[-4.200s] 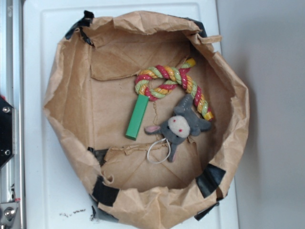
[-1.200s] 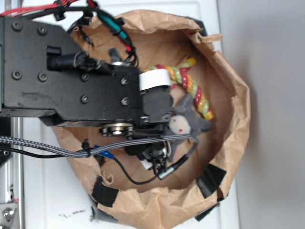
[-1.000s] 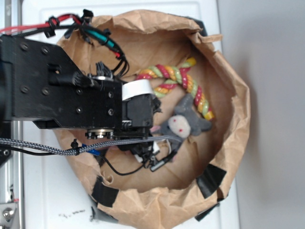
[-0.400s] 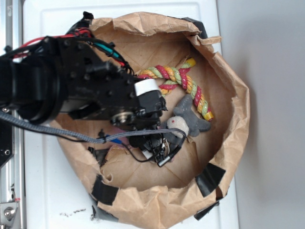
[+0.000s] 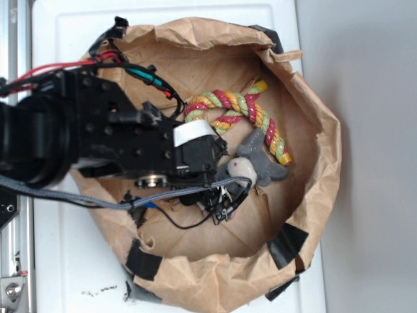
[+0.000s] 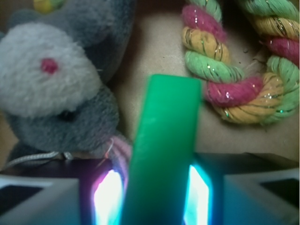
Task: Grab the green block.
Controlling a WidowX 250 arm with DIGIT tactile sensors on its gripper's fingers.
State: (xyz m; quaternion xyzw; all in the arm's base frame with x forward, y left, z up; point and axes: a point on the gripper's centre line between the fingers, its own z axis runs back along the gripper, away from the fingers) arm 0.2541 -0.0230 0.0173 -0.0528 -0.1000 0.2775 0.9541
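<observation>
— Where's the green block (image 6: pixel 164 150) right now?

— Between the two fingers of the pincer (image 6: pixel 154 197). From the wrist view both glowing pads (image 6: pixel 108 198) press against its long sides, so the pincer is clamped on it. Its far end points toward the twisted rope (image 6: pixel 234 65).

— And from outside?

— The black arm (image 5: pixel 98 140) covers it; I can't make out the block there at all. The arm reaches into the brown paper bag (image 5: pixel 313 195), which sits on the white surface (image 5: pixel 65 261).

— What's next to the block?

— The grey plush toy (image 6: pixel 56 89) lies just beside it on one side, the rope on the other. Whether either touches the block I can't tell.
</observation>
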